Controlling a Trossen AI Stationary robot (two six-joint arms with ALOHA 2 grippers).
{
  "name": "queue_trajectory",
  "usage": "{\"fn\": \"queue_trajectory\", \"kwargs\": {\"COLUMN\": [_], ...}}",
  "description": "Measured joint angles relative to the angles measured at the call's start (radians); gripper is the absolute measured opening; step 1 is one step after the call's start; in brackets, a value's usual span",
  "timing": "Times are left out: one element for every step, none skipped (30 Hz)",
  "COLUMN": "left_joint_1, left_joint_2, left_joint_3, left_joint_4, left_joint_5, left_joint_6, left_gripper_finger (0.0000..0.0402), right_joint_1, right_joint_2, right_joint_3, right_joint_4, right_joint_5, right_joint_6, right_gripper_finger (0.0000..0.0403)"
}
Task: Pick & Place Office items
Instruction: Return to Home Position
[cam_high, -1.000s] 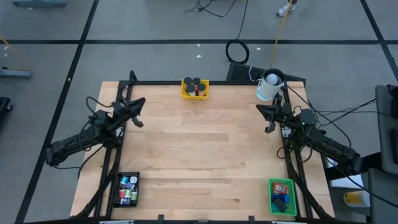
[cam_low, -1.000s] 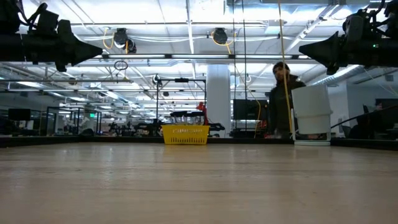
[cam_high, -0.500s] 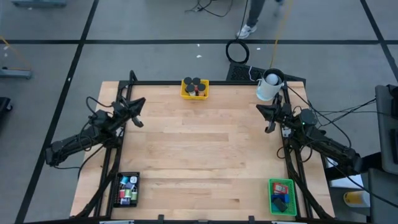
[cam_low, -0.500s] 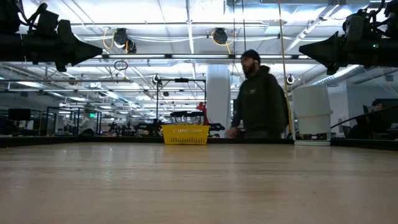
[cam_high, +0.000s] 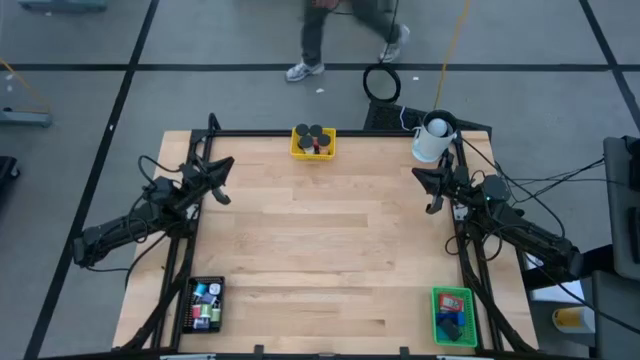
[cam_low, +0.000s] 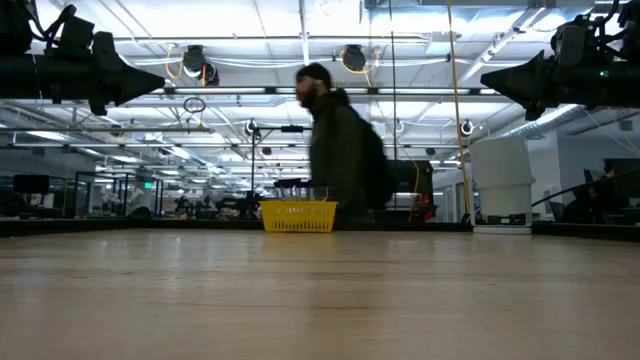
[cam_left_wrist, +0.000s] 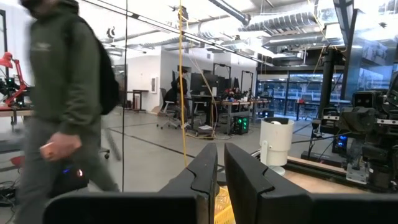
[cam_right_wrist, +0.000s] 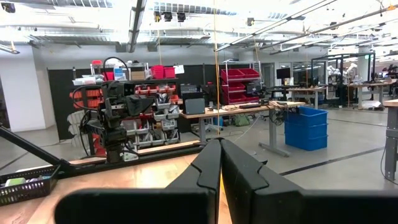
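Note:
The office items lie in three mesh trays. A yellow tray (cam_high: 313, 142) at the far edge holds black round caps (cam_high: 314, 132) and a red piece. In the black tray (cam_high: 205, 303) at the near left are small blue, white and green pieces. A green tray (cam_high: 452, 315) at the near right holds blue, red and dark pieces. My left gripper (cam_high: 222, 165) (cam_left_wrist: 220, 168) hangs shut and holds nothing above the table's left edge, pointing inward. My right gripper (cam_high: 425, 178) (cam_right_wrist: 220, 158) hangs shut and holds nothing above the right edge.
A white cup (cam_high: 432, 140) stands at the far right corner, close to my right gripper. A person (cam_low: 340, 150) walks past beyond the far edge. The bare wooden tabletop (cam_high: 320, 240) stretches between the two arms.
Both arms have kept still. The person behind the table's far edge has walked from the right toward the left.

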Motion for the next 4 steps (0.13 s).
{"fn": "queue_trajectory", "kwargs": {"left_joint_1": [0.000, 0.000, 0.000, 0.000], "left_joint_2": [0.000, 0.000, 0.000, 0.000], "left_joint_3": [0.000, 0.000, 0.000, 0.000], "left_joint_4": [0.000, 0.000, 0.000, 0.000], "left_joint_5": [0.000, 0.000, 0.000, 0.000], "left_joint_6": [0.000, 0.000, 0.000, 0.000], "left_gripper_finger": [0.0035, 0.0035, 0.0035, 0.0035], "right_joint_1": [0.000, 0.000, 0.000, 0.000], "right_joint_2": [0.000, 0.000, 0.000, 0.000], "right_joint_3": [0.000, 0.000, 0.000, 0.000], "right_joint_4": [0.000, 0.000, 0.000, 0.000], "right_joint_5": [0.000, 0.000, 0.000, 0.000], "right_joint_6": [0.000, 0.000, 0.000, 0.000], "right_gripper_finger": [0.0009, 0.0008, 0.0008, 0.0008]}}
